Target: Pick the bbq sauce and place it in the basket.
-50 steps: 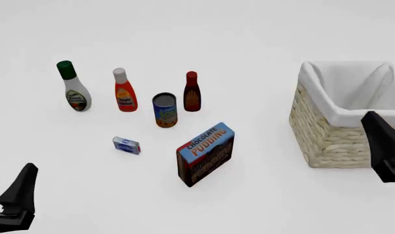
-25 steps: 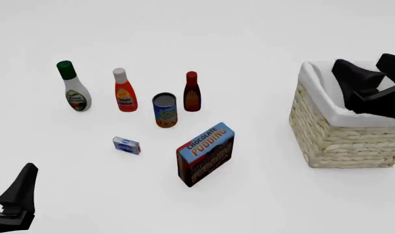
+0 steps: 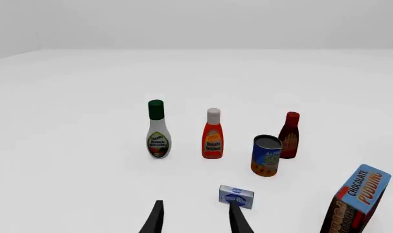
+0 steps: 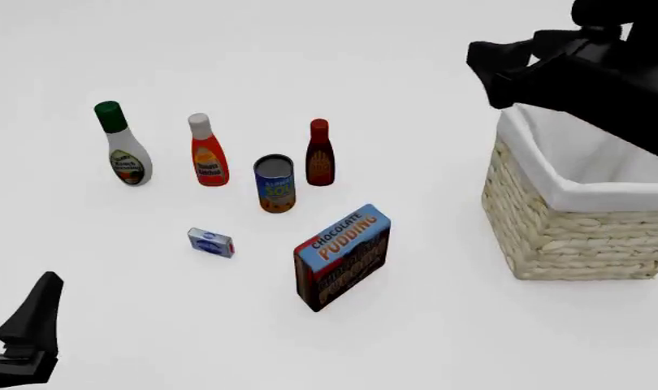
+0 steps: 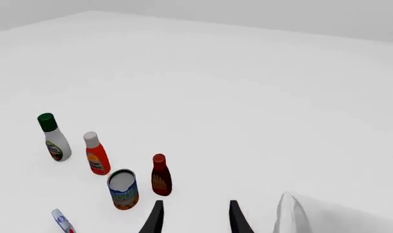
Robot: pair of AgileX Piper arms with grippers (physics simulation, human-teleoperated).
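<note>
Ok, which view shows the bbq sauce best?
Left wrist: the bbq sauce stands largest there, though the can overlaps its base. Front shows it whole but smaller; right wrist shows it small too.

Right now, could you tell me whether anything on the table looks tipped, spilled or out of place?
Nothing stands out. The bbq sauce, ketchup, ranch bottle and can stand upright, the pudding box stands on edge, the small packet lies flat, and the basket sits level.
</note>
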